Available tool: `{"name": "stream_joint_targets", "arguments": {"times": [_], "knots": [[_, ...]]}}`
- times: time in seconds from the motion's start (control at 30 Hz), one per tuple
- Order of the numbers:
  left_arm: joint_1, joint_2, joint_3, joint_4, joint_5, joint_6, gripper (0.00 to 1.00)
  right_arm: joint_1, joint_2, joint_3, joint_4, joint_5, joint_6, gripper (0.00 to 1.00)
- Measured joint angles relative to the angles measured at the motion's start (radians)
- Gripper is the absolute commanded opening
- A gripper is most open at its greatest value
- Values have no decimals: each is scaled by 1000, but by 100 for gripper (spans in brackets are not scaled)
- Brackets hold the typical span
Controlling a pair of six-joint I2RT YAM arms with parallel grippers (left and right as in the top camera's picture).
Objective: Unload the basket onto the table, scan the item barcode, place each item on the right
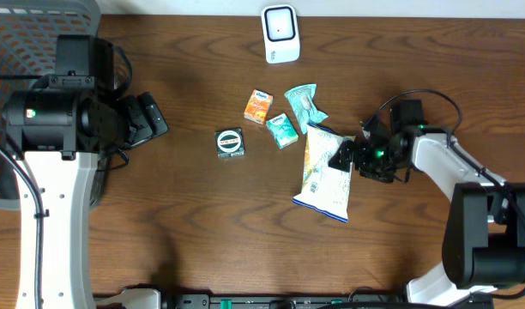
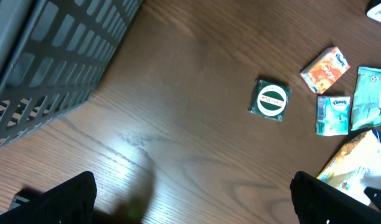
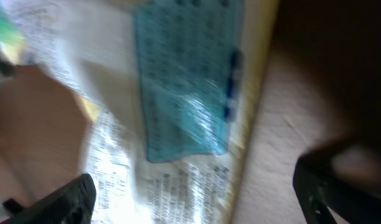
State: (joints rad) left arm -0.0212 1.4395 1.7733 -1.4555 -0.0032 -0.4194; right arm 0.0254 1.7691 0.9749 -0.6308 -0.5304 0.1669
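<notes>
Yellow and white, the snack bag (image 1: 324,172) lies flat on the wooden table (image 1: 202,223), right in front of the right gripper (image 1: 346,157). Its two fingers (image 3: 66,202) stand wide apart and hold nothing. The bag's edge sits close by their tips, but it is hard to tell if they touch it. The white scanner (image 1: 280,33) stands far from them, past the orange pack (image 1: 258,106). The left gripper (image 1: 153,118) is spread wide too, and its fingers (image 2: 66,199) hold nothing. A square green pack (image 2: 271,99) lies well ahead of them, and a grey basket (image 2: 47,56) is off to their left.
</notes>
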Motion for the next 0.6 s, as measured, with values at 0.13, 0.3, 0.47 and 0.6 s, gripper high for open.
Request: {"name": "stream_joint_targets", "arguments": {"times": [0.13, 0.3, 0.47, 0.6], "knots": [[0, 0, 0, 0, 0, 0, 98, 0, -16, -60, 107, -70, 30, 90], [0, 0, 0, 0, 0, 0, 98, 16, -27, -114, 210, -119, 87, 83], [0, 0, 0, 0, 0, 0, 98, 77, -37, -149, 298, -102, 169, 77], [0, 0, 0, 0, 0, 0, 98, 128, -35, -161, 347, -71, 223, 63]]}}
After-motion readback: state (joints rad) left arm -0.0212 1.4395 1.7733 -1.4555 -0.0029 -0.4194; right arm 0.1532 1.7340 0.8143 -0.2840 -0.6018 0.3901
